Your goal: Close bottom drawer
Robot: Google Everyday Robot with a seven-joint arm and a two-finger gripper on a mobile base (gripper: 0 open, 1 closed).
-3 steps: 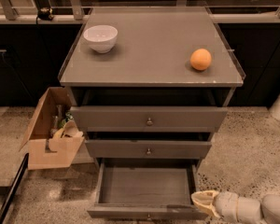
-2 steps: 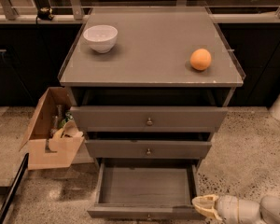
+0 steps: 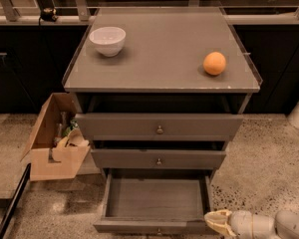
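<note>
Bottom drawer [image 3: 157, 200] is hanging wide open, sticking out well past the front edge of the worktop [image 3: 159, 59], and it looks bare inside, so nothing in there to jam. The gripper [image 3: 217, 222] sits low at the drawer's front right corner, below the worktop's front right corner, right up against or just beside the front panel. Hard to say if it's touching, but it's clenched. Being parked there makes sense as a guess: a shove on the front panel straight back would do the job, no need to grab the little knob [image 3: 159, 231]. Pushing off-centre could skew it sideways, though. The middle drawer [image 3: 158, 159] and top drawer [image 3: 159, 126] look nearly shut and out of the way. A white bowl [image 3: 107, 40] sits near the back left corner, an orange [image 3: 215, 63] by the right edge, and a cardboard box [image 3: 55, 156] stands on the floor past the left edge, clear of the drawer's path.
</note>
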